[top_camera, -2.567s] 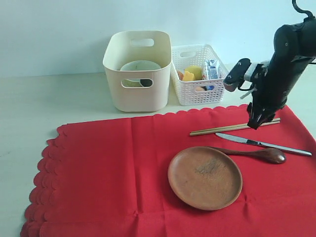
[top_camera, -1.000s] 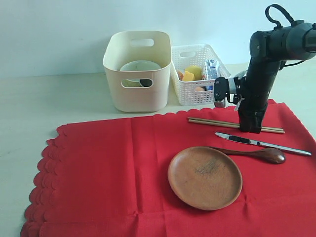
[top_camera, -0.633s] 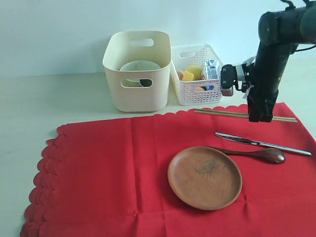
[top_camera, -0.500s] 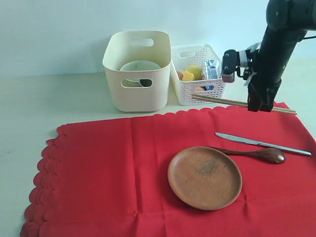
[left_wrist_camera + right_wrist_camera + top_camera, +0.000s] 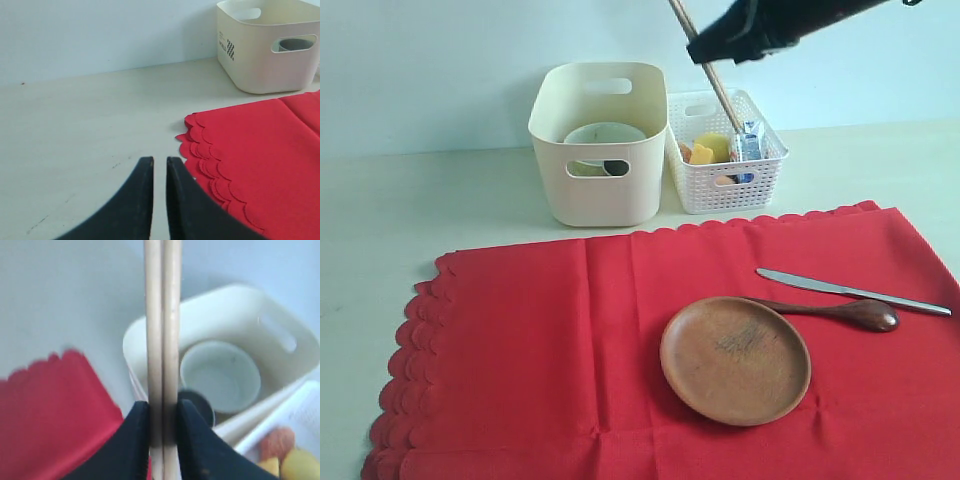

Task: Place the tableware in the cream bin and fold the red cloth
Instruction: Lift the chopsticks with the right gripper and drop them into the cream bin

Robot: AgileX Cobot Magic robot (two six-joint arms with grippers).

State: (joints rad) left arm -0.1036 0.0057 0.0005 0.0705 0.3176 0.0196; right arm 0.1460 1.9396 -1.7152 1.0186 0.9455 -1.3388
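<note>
My right gripper [image 5: 705, 50] is shut on the pale chopsticks [image 5: 725, 100], held high and steeply tilted above the white basket. In the right wrist view the chopsticks [image 5: 162, 330] are pinched between the fingers, in front of the bin [image 5: 235, 300], which holds the pale bowl [image 5: 220, 372] and a dark steel cup [image 5: 201, 404]. On the red cloth [image 5: 540, 350] lie the wooden plate [image 5: 735, 360], the dark spoon [image 5: 845, 313] and the silver knife [image 5: 850, 292]. My left gripper [image 5: 160, 162] hovers shut and empty by the cloth's scalloped corner [image 5: 210, 165].
A white lattice basket [image 5: 760, 170] with food and a milk carton [image 5: 748, 140] stands right of the cream bin. A pale wall runs behind both. Bare tabletop [image 5: 75, 125] lies left of the cloth.
The right gripper has carried the chopsticks off the cloth, up and left to above the basket, and they now tilt steeply. The left gripper has not moved.
</note>
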